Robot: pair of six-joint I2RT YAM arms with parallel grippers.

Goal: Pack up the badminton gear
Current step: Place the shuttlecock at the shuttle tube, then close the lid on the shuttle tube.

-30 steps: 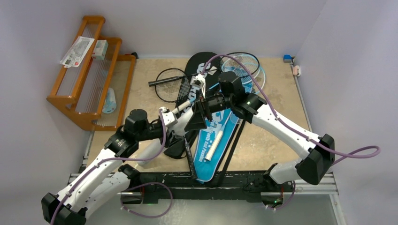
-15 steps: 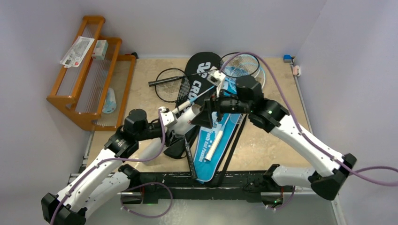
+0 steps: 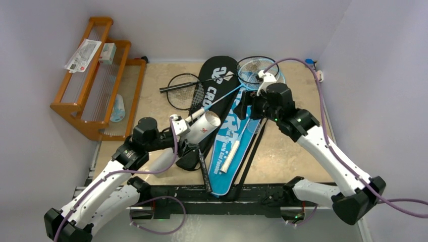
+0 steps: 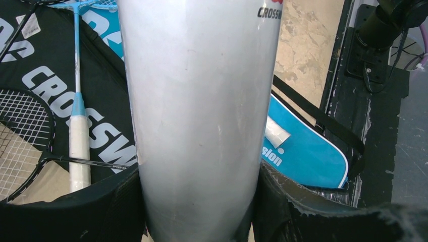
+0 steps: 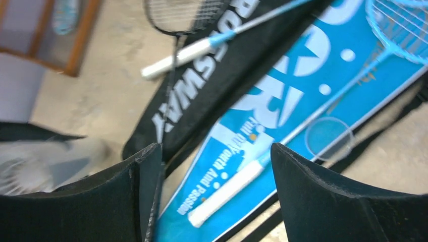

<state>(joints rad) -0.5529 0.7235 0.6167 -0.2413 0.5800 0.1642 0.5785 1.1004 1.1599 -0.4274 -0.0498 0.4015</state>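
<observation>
Blue cover [image 3: 218,179] lies with its narrow end toward you | black cover [image 3: 214,75] overlaps its left edge | light-blue racket [image 3: 230,155] rests on the blue cover | white tube [image 3: 204,125] sits just left of it, clamped in your left gripper [image 3: 188,154] | your right gripper [image 5: 214,151] hangs over the blue cover, jaws spread, empty.

Since 1 s ago: right gripper [image 3: 242,105] now back from mouth of white tube [image 3: 206,125], shifted right and toward far side, over upper part of blue cover [image 3: 227,151]. right arm [image 3: 323,146] elbow swung out rightward. Tube mouth, previously hidden, now in plain view.
</observation>
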